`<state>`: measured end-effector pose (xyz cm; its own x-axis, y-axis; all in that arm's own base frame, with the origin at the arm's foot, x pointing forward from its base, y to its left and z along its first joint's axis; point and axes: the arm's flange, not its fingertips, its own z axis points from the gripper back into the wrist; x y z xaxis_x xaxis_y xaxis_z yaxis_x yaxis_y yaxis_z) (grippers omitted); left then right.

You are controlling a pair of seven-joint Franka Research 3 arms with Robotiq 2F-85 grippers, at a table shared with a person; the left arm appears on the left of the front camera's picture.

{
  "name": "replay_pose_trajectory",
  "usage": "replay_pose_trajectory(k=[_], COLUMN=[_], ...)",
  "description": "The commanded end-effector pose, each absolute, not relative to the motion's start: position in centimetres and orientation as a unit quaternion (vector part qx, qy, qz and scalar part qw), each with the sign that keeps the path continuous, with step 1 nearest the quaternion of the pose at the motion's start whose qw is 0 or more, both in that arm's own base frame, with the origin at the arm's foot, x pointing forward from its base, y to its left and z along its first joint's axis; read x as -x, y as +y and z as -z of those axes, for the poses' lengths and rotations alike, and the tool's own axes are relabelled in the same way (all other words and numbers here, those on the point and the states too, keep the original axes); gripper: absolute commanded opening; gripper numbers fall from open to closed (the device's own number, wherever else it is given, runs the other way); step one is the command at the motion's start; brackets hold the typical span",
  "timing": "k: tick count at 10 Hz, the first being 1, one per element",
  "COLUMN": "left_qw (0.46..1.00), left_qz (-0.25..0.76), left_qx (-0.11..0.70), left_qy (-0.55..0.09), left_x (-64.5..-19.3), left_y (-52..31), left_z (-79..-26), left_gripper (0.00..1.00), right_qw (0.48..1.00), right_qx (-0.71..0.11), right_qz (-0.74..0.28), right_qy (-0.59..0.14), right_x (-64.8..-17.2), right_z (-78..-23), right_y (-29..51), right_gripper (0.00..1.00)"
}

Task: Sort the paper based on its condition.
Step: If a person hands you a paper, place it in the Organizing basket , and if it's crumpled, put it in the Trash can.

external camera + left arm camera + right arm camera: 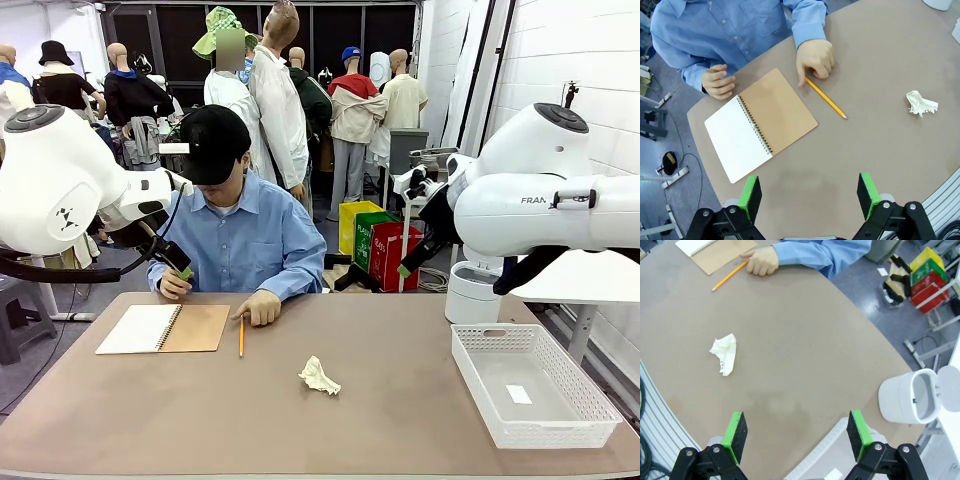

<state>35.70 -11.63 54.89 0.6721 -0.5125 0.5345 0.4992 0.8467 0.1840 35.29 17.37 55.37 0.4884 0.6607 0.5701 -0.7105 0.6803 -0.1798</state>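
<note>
Paper (319,376): white, crumpled into a loose wad. It lies near the middle of the table (420,330), well apart from the notebook (165,328) and the pencil (241,336). Likely very light, soft and crushable, so pinch across its bulk. Left gripper (810,197): jaws wide, empty. Right gripper (796,436): jaws wide, empty.

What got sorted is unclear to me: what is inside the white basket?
The white basket holds one tiny white scrap on its floor; the rest of the floor looks bare. Its near wall may hide a thin strip. The crumpled paper lies outside, on the table.
</note>
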Motion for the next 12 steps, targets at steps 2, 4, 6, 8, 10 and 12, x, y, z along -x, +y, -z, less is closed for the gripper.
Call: replay_pose_trajectory(k=[2, 4, 6, 8, 10, 12], left_qw=[0.914, 0.914, 0.914, 0.914, 0.914, 0.914], left_qz=[0.276, 0.276, 0.276, 0.276, 0.276, 0.276], left_qx=[-0.009, -0.009, -0.009, -0.009, -0.009, -0.009], left_qy=[-0.296, -0.296, -0.296, -0.296, -0.296, -0.296], left_x=[-35.7, -35.7, -35.7, -35.7, -35.7, -35.7], left_y=[-11.6, -11.6, -11.6, -11.6, -11.6, -11.6], left_z=[-54.9, -54.9, -54.9, -54.9, -54.9, -54.9], left_gripper=[1.00, 1.00, 1.00, 1.00, 1.00, 1.00], right_qw=[0.857, 0.856, 0.855, 0.853, 0.854, 0.853], right_qx=[-0.063, -0.072, -0.071, -0.077, -0.076, -0.063], right_qz=[-0.420, -0.429, -0.441, -0.445, -0.447, -0.453], right_qy=[-0.293, -0.279, -0.265, -0.262, -0.254, -0.250], right_x=[-35.7, -35.7, -35.7, -36.0, -36.2, -35.7], right_z=[-53.8, -52.1, -49.7, -47.9, -47.0, -46.8], right_y=[20.1, 22.3, 24.7, 26.3, 27.0, 26.5], right_gripper=[1.00, 1.00, 1.00, 1.00, 1.00, 1.00])
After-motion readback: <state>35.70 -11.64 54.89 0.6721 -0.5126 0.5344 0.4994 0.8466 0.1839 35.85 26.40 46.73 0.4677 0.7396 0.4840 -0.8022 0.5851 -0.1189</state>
